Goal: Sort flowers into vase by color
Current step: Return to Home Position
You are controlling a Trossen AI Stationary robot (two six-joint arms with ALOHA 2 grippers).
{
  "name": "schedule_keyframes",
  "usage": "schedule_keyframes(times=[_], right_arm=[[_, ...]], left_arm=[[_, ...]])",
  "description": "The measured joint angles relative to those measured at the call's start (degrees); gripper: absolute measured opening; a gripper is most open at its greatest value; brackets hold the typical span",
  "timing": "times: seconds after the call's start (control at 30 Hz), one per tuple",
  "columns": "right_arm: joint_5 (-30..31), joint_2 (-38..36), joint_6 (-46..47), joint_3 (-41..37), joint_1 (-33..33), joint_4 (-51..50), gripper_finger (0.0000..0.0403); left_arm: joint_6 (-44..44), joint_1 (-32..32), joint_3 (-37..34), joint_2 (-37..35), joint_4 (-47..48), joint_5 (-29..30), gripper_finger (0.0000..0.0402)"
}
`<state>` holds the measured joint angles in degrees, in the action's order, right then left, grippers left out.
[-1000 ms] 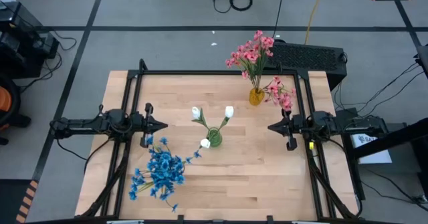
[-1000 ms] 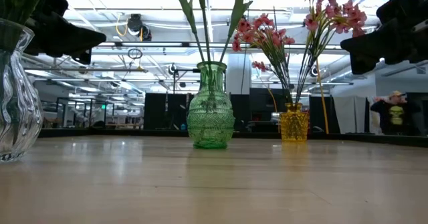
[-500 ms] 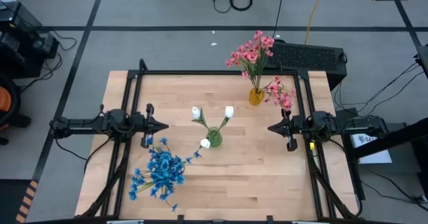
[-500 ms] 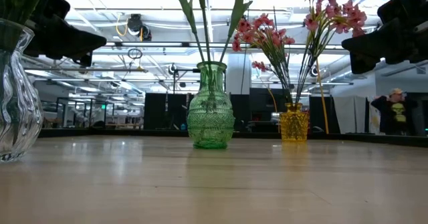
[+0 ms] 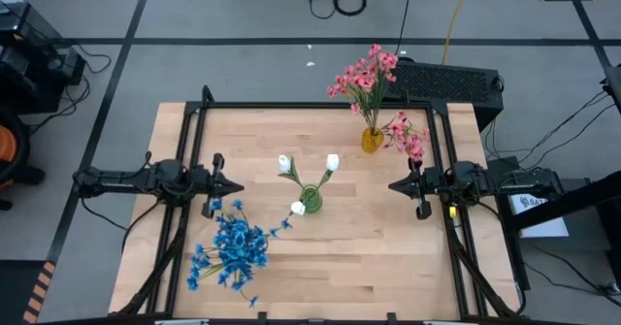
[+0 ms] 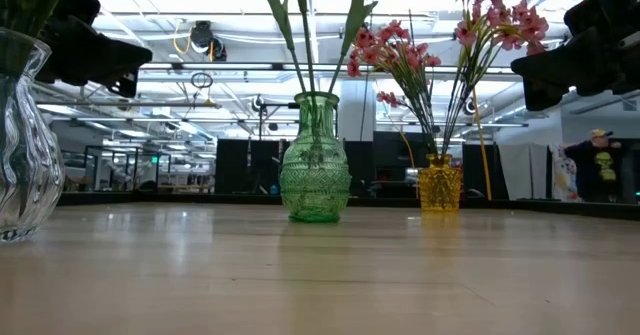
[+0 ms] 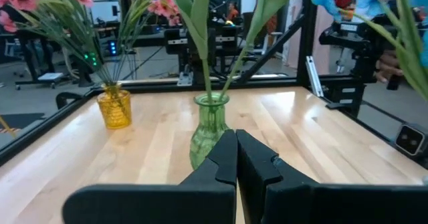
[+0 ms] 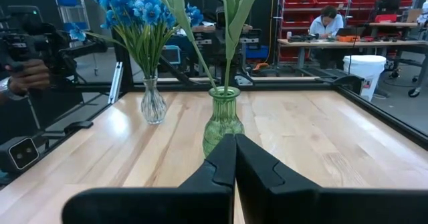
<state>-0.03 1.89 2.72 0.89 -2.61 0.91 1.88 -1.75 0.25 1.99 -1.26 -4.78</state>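
Note:
Three vases stand on the table. A green glass vase [image 5: 310, 203] at the middle holds white buds [image 5: 333, 161] on green stems. A yellow vase [image 5: 373, 139] near the far right holds pink clusters [image 5: 366, 76]. A clear glass vase [image 8: 153, 101] near the left front holds blue clusters [image 5: 236, 247]. My left gripper [image 5: 239, 183] hovers shut over the table's left side, pointing at the green vase [image 7: 208, 126]. My right gripper [image 5: 392, 183] hovers shut over the right side, facing the green vase [image 8: 223, 120].
A black frame rail [image 5: 320, 105] runs around the table's far and side edges. Bare wood lies between the vases and along the near edge. A person [image 6: 603, 165] stands in the room beyond the table, another sits at a bench [image 8: 328, 21].

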Motion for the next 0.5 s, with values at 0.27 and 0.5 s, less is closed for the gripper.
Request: schedule_keyframes(times=[0.27,0.5], right_arm=[[0.0,0.0,0.0,0.0,0.0,0.1,0.0],[0.0,0.0,0.0,0.0,0.0,0.1,0.0]], left_arm=[[0.0,-0.9,0.0,-2.0,-0.1,0.0,0.0],[0.0,-0.9,0.0,-2.0,0.1,0.4,0.0]])
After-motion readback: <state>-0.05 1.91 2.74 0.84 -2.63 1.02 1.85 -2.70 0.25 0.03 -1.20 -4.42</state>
